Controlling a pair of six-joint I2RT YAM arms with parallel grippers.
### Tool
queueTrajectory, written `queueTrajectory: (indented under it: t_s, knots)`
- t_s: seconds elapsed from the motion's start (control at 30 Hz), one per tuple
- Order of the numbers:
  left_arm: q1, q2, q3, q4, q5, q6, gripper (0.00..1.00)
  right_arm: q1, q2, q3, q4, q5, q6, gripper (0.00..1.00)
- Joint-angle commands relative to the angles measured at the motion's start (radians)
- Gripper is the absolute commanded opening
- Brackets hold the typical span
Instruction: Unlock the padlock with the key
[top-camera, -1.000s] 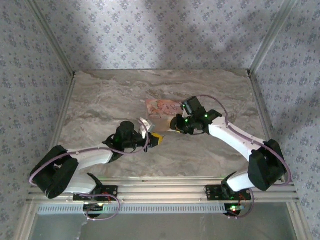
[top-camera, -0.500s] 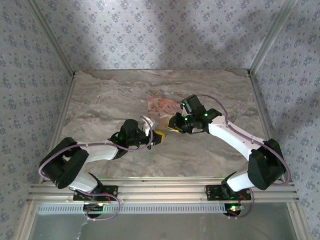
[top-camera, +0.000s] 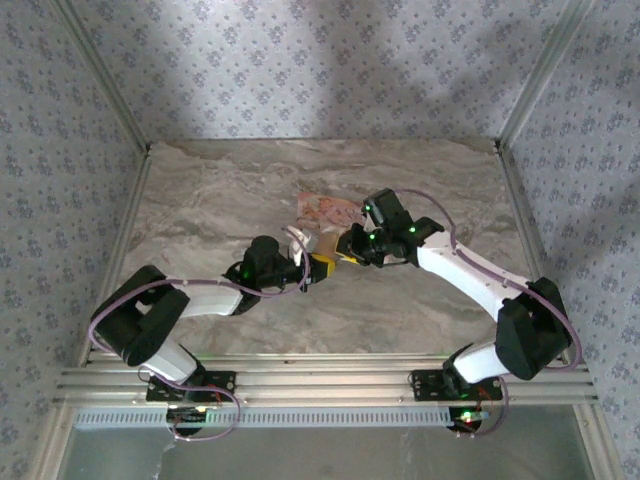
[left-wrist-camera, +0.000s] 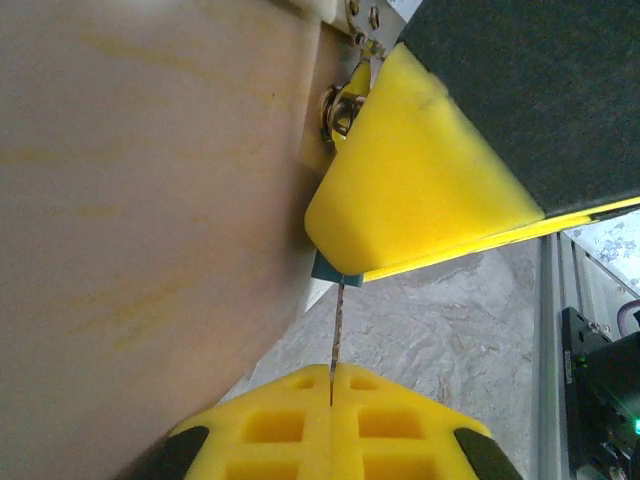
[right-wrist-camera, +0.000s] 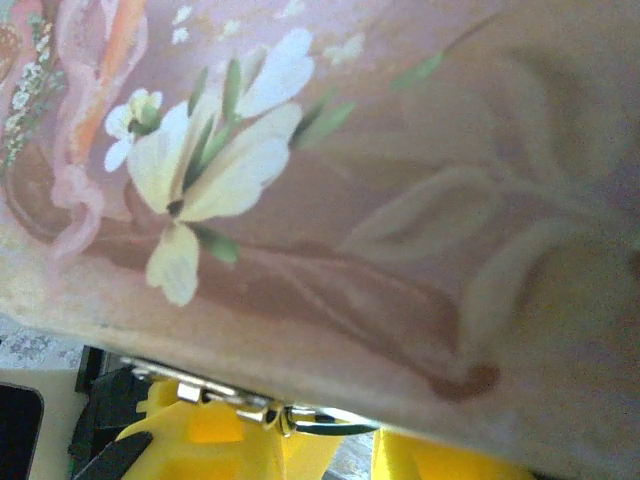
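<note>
**The key tip is at the little padlock**

On the left, the left gripper (top-camera: 312, 268) is squeezed tight on the key (left-wrist-camera: 335, 320). The thin metal blade pokes out from between its yellow fingers (left-wrist-camera: 270, 425). The tip of the key reaches the bottom of the tiny blue-green padlock (left-wrist-camera: 324, 268), but I cannot tell if it is in the hole yet. The padlock hangs from the metal clasp (left-wrist-camera: 340, 105) on the front edge of the pink floral box (top-camera: 322, 210), near the middle of the table (top-camera: 200, 200). On the right, the right gripper (top-camera: 348, 252) looks pinched on the padlock, though most of the lock is hidden. I think the step now is putting the key in the hole. Next, the key needs to line up straight, slide all the way in, and then turn while the lock is held firm.
</note>
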Motion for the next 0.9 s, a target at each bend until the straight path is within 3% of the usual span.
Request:
queueTrajectory:
  t_s: [0.0,0.87]
  knots:
    - [-0.004,0.005,0.020,0.050,-0.030,-0.016,0.00,-0.004,-0.036,0.007,0.062,-0.006,0.009,0.00]
    - [-0.006,0.010,0.042,0.083,-0.074,-0.077,0.00,-0.003,-0.041,-0.015,0.078,0.001,0.016,0.00]
